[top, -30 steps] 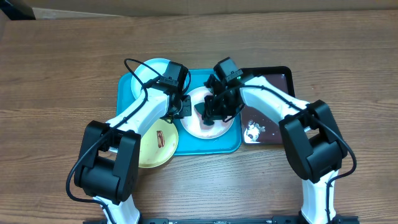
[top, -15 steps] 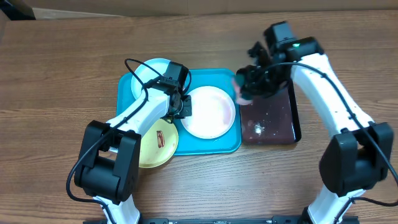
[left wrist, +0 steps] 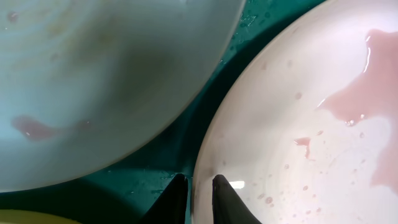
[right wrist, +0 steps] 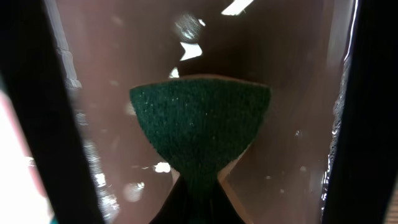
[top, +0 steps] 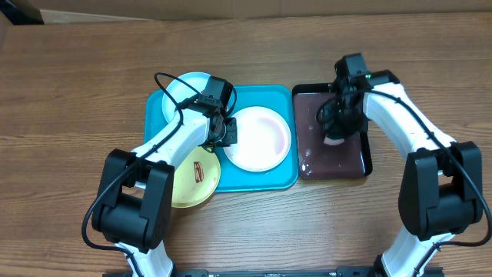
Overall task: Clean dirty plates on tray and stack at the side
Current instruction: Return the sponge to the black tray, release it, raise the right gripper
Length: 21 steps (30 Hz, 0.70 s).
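Right arm has left the turquoise tray (top: 278,178). A second ago it was down on the white plate (top: 260,138); now the right gripper (right wrist: 198,186) hangs over the black tray (top: 365,158) beside it, jaws pinched tight on a green-faced sponge (right wrist: 199,124) that sits low over the brownish water there. Looks like a rinse or a reload. White plate lies in the right half of the turquoise tray, with a thin pink film (left wrist: 360,93) on it, so I judge the wipe unfinished. Left gripper (left wrist: 199,182) has not shifted: its narrow jaws straddle that plate's left rim, a sliver apart. Cannot tell whether they are gripping or letting go. Cyan plate (top: 184,91) sits in the far left corner, smeared. Yellow-green plate (top: 196,181) overhangs the near left corner, smear showing. Nothing is stacked aside yet.
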{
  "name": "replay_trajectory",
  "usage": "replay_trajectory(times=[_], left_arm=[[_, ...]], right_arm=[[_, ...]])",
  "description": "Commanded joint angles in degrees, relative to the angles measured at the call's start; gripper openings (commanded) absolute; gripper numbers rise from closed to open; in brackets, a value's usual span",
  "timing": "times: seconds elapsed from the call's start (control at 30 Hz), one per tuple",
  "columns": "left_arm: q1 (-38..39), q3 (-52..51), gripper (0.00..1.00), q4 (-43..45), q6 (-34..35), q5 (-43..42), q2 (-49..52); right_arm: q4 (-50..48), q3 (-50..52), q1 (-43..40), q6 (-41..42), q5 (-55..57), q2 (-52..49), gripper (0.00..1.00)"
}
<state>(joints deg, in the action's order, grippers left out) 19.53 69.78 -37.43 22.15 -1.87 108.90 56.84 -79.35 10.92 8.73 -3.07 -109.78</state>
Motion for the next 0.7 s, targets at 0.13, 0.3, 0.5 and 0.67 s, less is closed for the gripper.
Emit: replay_trajectory(times=[0.13,0.3,0.5,0.67], left_arm=[[0.4,-0.3,0.25,0.2,1.1,-0.7,0.5],[0.4,-0.3,0.25,0.2,1.2,-0.7,0.5],[0.5,-0.4,0.24,0.0,1.2,-0.6,0.5],[0.4,-1.8,0.22,0.8,2.8,-0.6,0.6]], right_arm=[[-3.0,0.4,-0.1,-0.2,2.6,0.4,0.69],[0.0,-5.6,-3.7,2.6,2.3,0.4,0.69],[2.0,-9.2,-11.1,3.5,1.5,0.4,0.76],[2.4,-8.8,-15.0,3.5,0.4,0.4,1.00]])
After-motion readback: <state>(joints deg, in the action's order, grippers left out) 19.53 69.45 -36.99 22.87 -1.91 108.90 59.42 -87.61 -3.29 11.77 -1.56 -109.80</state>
